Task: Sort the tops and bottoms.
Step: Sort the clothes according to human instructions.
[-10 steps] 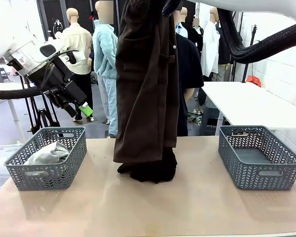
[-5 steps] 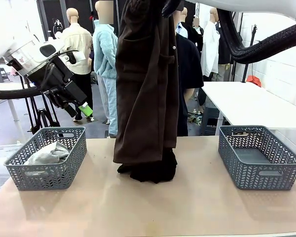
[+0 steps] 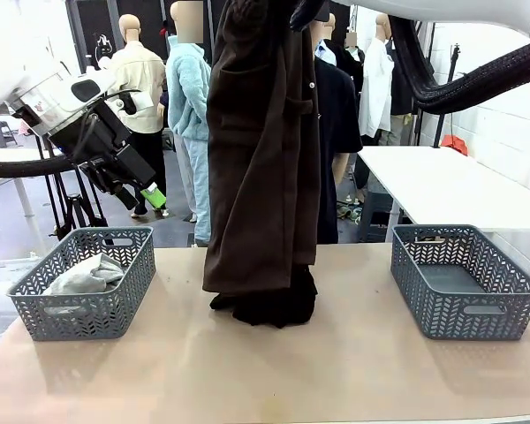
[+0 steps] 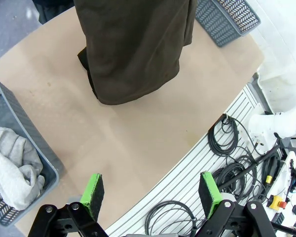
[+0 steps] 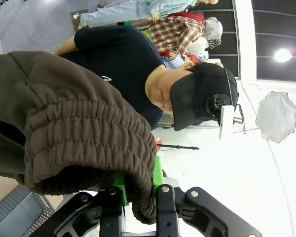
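The trousers are held high by the right hand.
A carry to the empty basket seems needed; the left hand is spread wide.

The dark brown trousers hang like a curtain over the middle of the light wooden table. Their hem hangs smooth above a darker part of the cloth, which blocks any straight path across the centre. Bare tabletop lies on either side and along the near edge. The grey lattice plastic basket on the left is partly filled by a light grey garment, and the left arm's black gripper hangs above its far rim. The matching right basket is open from above.
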{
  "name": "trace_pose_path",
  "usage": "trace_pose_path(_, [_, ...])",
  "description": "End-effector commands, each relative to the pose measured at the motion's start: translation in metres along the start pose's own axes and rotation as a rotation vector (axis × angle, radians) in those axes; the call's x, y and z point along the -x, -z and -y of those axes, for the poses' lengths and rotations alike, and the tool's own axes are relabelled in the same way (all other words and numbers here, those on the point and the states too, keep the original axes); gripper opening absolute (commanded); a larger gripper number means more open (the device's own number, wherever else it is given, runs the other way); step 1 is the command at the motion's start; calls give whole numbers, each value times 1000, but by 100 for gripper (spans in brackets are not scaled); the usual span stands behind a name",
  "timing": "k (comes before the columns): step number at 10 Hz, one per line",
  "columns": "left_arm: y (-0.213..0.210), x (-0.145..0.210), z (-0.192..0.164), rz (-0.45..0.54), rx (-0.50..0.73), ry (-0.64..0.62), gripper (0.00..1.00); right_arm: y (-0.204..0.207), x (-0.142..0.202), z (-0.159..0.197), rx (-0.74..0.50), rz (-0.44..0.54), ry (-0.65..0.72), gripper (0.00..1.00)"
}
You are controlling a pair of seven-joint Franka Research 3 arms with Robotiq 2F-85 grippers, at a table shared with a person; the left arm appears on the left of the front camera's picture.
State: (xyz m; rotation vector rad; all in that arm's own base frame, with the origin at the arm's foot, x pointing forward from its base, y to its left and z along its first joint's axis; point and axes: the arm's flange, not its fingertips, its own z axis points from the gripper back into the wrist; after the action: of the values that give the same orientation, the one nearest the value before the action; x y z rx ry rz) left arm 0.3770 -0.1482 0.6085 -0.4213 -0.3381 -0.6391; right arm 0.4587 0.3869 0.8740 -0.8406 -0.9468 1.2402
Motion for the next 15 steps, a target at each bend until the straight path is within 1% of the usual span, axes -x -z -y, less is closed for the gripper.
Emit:
trace_pose_path(1, [-1,-1,0,4,4,-3,100,-5,6,1,10,2,11,0])
trace_pose_path(15, [-1,-1,0,4,4,-3,100,-5,6,1,10,2,11,0])
